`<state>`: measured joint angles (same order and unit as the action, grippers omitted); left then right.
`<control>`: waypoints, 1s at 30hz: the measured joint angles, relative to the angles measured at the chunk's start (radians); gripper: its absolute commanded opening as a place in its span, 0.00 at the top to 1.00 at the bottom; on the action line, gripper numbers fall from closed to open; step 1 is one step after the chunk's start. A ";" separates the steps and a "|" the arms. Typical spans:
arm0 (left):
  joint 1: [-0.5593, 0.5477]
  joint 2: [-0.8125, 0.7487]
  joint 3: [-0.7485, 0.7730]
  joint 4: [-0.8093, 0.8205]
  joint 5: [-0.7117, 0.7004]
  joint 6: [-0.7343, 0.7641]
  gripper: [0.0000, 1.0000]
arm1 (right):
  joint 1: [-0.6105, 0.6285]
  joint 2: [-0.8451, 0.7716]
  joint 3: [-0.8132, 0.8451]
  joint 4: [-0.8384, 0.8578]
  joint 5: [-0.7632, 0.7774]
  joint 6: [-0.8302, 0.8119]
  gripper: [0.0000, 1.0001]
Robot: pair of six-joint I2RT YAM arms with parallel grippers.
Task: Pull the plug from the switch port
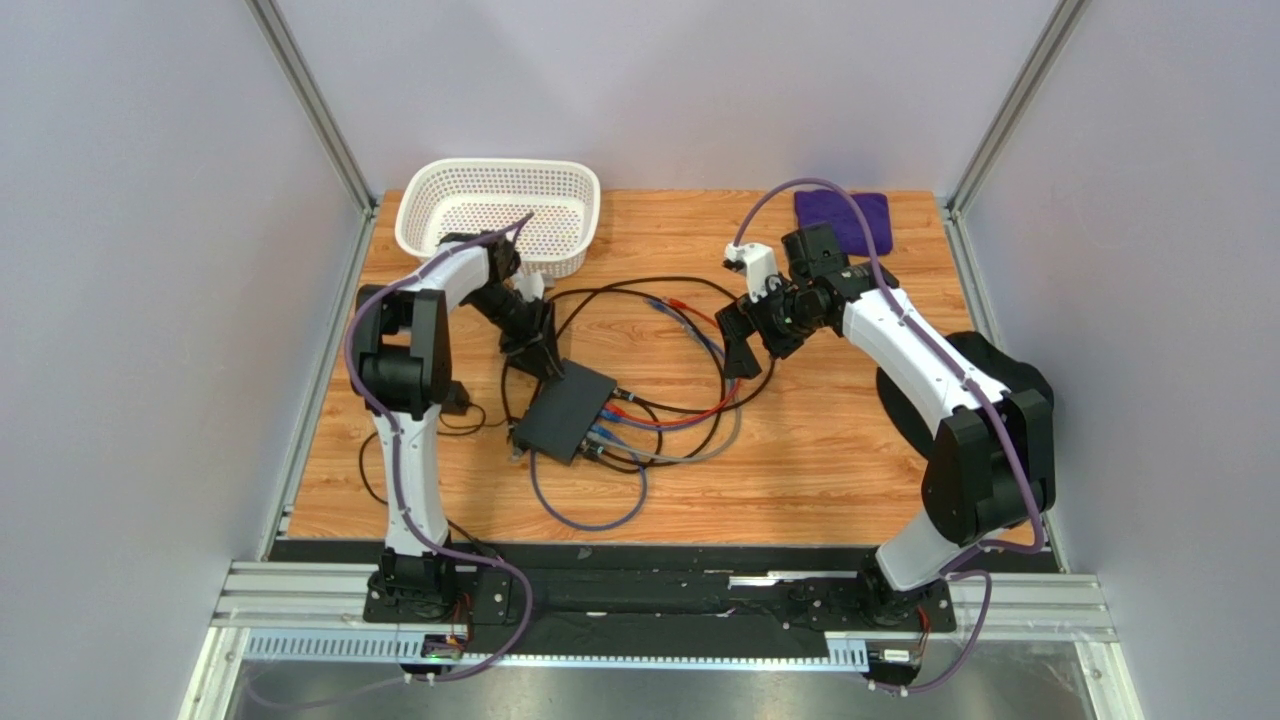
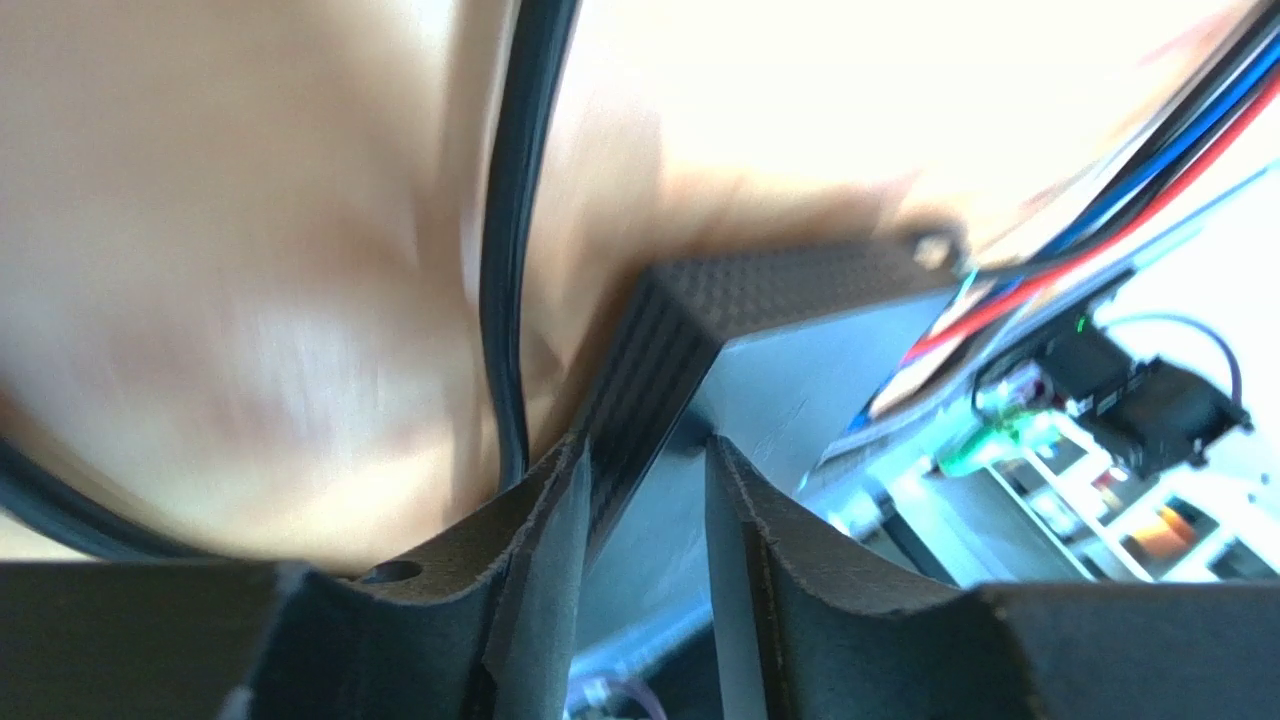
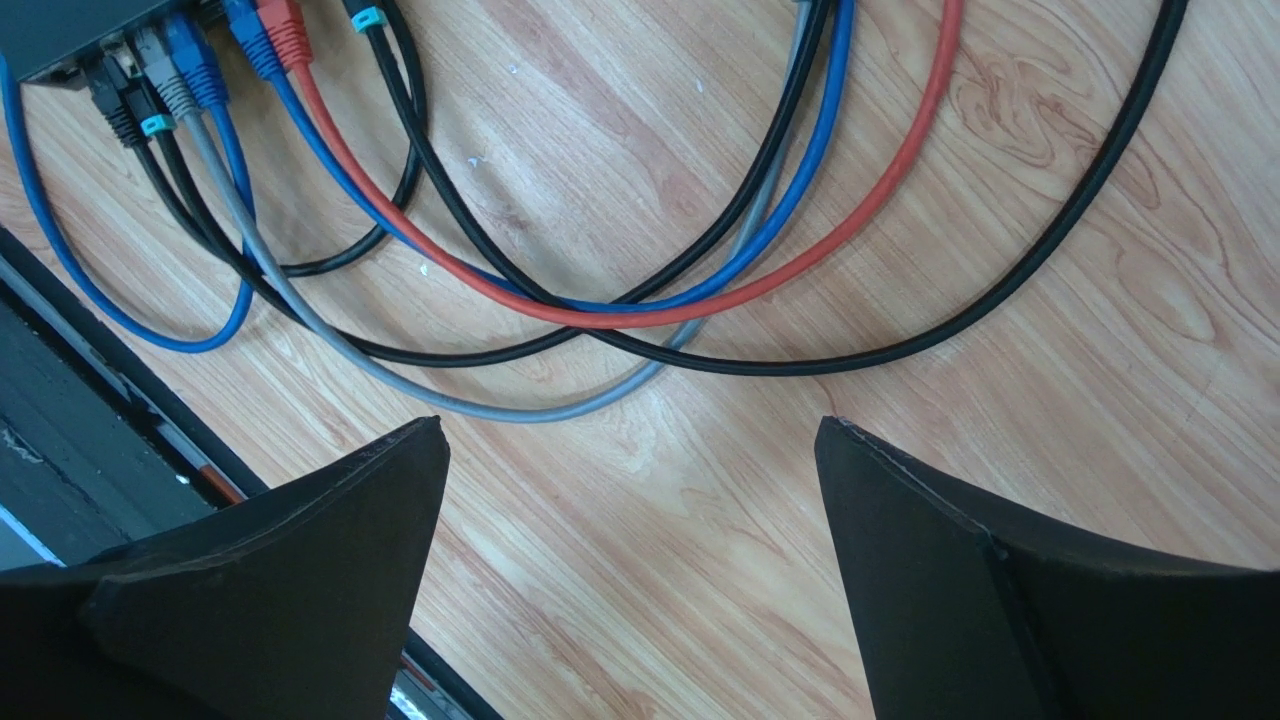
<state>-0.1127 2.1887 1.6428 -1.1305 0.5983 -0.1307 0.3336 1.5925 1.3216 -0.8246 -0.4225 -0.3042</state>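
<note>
The left jaws stand narrowed around a corner of the switch (image 2: 676, 323): in the left wrist view its ribbed side wall sits between the two fingers (image 2: 549, 525), low in the middle of the frame, but we cannot tell whether they press it or only straddle it. The right jaws gape wide with nothing between them, above bare surface (image 3: 1052, 420) and a loop of cables (image 3: 661, 318).

In the top view the switch lies flat a little left of centre, the left arm (image 1: 406, 345) bent down to its upper edge, the right arm (image 1: 917, 353) well apart toward the right. In the right wrist view it shows at the upper left corner of the frame, a row of plugs (image 3: 181, 53) seated in its ports.

We judge the task barely begun: the switch seems about to be steadied, no plug that we can see is out, and none is held. Nearly everything is left: the right jaws must reach a plug, close on it and draw it straight out of its port while the switch is held down
</note>
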 measured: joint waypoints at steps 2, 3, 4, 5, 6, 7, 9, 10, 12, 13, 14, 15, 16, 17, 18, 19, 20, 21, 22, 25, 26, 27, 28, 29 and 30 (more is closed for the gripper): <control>-0.008 0.020 0.048 0.035 0.009 -0.003 0.45 | 0.000 0.000 0.000 -0.003 0.009 -0.004 0.02; -0.008 0.014 0.050 0.050 0.015 -0.004 0.43 | 0.000 0.000 0.000 -0.003 0.014 -0.006 0.02; -0.008 0.000 0.048 0.055 0.023 -0.006 0.36 | 0.000 0.000 0.001 -0.005 0.018 -0.008 0.02; -0.005 -0.023 0.036 0.064 0.029 -0.007 0.33 | 0.000 0.000 0.001 -0.006 0.022 -0.009 0.02; 0.001 -0.057 0.005 0.087 0.030 -0.010 0.30 | 0.000 0.000 0.001 -0.006 0.026 -0.009 0.02; 0.009 -0.102 -0.035 0.101 0.031 -0.014 0.29 | 0.000 0.000 0.001 -0.007 0.029 -0.010 0.02; 0.032 -0.209 -0.121 0.111 0.019 -0.021 0.28 | 0.000 0.000 0.001 -0.007 0.032 -0.010 0.02; 0.046 -0.267 -0.159 0.110 0.014 -0.021 0.28 | 0.000 0.000 0.001 -0.007 0.033 -0.010 0.02; 0.065 -0.363 -0.213 0.111 -0.001 -0.019 0.28 | 0.001 0.000 0.001 -0.006 0.033 -0.010 0.02; 0.076 -0.409 -0.240 0.111 -0.011 -0.015 0.28 | 0.002 0.002 0.002 -0.006 0.032 -0.010 0.02; 0.082 -0.436 -0.256 0.108 -0.021 -0.012 0.28 | 0.002 0.004 0.002 -0.006 0.032 -0.010 0.02; 0.085 -0.458 -0.272 0.105 -0.031 -0.009 0.29 | 0.002 0.007 0.002 -0.006 0.032 -0.010 0.02; 0.085 -0.468 -0.290 0.105 -0.037 -0.003 0.28 | 0.002 0.010 0.002 -0.006 0.032 -0.009 0.02; 0.083 -0.471 -0.309 0.106 -0.044 0.000 0.28 | 0.002 0.013 0.002 -0.005 0.031 -0.008 0.02; 0.081 -0.469 -0.333 0.109 -0.053 0.003 0.29 | 0.002 0.016 0.002 -0.005 0.031 -0.008 0.02; 0.081 -0.465 -0.359 0.111 -0.061 0.006 0.28 | 0.002 0.018 0.002 -0.003 0.029 -0.007 0.02; 0.080 -0.460 -0.385 0.110 -0.069 0.007 0.28 | 0.002 0.021 0.002 -0.001 0.028 -0.005 0.02; 0.080 -0.454 -0.403 0.105 -0.077 0.010 0.29 | 0.002 0.023 0.002 -0.001 0.027 -0.003 0.02; 0.080 -0.447 -0.414 0.101 -0.081 0.012 0.29 | 0.002 0.024 0.002 -0.001 0.027 -0.002 0.02; 0.080 -0.420 -0.419 0.102 -0.087 0.024 0.32 | 0.002 0.024 0.002 -0.001 0.027 0.000 0.02; 0.079 -0.413 -0.419 0.103 -0.085 0.026 0.33 | 0.002 0.024 0.002 -0.001 0.027 0.000 0.02; 0.076 -0.403 -0.419 0.102 -0.079 0.031 0.34 | 0.002 0.024 0.002 -0.001 0.027 0.000 0.02; 0.073 -0.394 -0.419 0.102 -0.075 0.033 0.35 | 0.002 0.024 0.002 -0.001 0.027 0.001 0.02; 0.066 -0.381 -0.419 0.101 -0.065 0.037 0.35 | 0.002 0.024 0.002 -0.001 0.026 0.001 0.02; 0.056 -0.368 -0.418 0.101 -0.053 0.042 0.36 | 0.002 0.024 0.002 -0.001 0.026 0.000 0.02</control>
<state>-0.0566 1.8210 1.2243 -1.0294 0.5457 -0.0891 0.3355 1.6169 1.3239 -0.8253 -0.3962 -0.3038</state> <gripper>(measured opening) 0.661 0.981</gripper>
